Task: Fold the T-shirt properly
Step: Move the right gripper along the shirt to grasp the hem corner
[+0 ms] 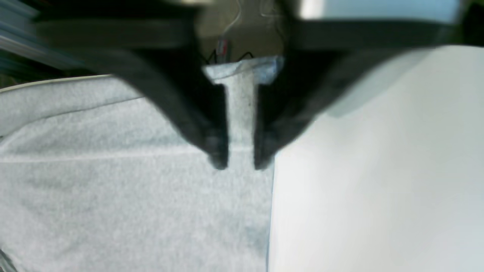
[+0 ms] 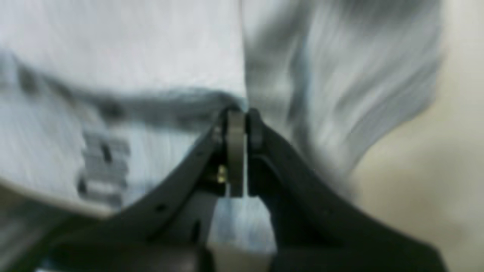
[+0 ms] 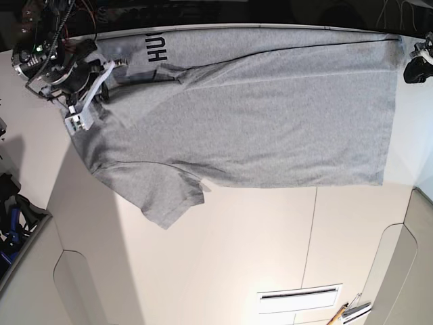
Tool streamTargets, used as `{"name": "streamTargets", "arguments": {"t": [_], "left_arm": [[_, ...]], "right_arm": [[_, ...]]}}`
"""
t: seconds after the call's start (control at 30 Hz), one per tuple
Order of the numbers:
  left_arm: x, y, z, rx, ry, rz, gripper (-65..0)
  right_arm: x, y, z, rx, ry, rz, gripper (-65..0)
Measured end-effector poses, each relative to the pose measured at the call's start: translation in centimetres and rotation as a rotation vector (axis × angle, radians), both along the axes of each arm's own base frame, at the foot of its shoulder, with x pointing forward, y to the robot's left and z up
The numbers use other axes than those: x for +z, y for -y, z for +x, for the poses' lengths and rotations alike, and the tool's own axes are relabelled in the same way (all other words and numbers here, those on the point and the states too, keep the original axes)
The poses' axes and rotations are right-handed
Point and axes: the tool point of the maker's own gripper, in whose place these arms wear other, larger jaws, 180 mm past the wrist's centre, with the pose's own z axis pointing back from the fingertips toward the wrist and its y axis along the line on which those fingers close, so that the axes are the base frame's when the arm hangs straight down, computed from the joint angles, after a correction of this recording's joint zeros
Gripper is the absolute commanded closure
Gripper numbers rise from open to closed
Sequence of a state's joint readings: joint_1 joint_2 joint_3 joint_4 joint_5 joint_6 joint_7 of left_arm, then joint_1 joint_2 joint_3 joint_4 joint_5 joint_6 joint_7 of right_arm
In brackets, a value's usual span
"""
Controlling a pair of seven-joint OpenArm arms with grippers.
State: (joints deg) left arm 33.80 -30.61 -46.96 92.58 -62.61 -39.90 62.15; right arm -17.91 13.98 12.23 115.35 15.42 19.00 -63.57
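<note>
Grey T-shirt (image 3: 257, 122) fabric is pinched between the near-closed fingers of the right gripper (image 2: 242, 124) on the table (image 3: 223, 257).

Right wrist view smeared throughout: heather-grey cotton T-shirt (image 2: 151, 56) streaked, black lettering (image 2: 102, 166) left of the right gripper (image 2: 242, 121) unreadable. Base view: lettering (image 3: 157, 46) folded under, only "HU" showing. Black left gripper (image 3: 414, 71) cut by frame edge; grip there indiscernible.
</note>
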Motion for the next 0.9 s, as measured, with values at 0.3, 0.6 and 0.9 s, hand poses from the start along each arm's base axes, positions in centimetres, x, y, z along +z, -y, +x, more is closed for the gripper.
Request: {"name": "streamTargets", "arguments": {"t": [0.3,0.6,0.9], "left_arm": [[0.1,0.0,0.2,0.003,0.014,0.001,-21.5],[0.1,0.0,0.2,0.003,0.014,0.001,-21.5],[0.2,0.0,0.2,0.005,0.018,0.001,-21.5]], "right_arm": [[7.2,4.8,9.7,-0.16,0.388,-0.195,-34.5],[1.3,7.8,15.6,-0.216,0.2,-0.015,-34.5],[-4.1,4.7,15.3,-0.159,-0.031,0.315,-34.5]]}}
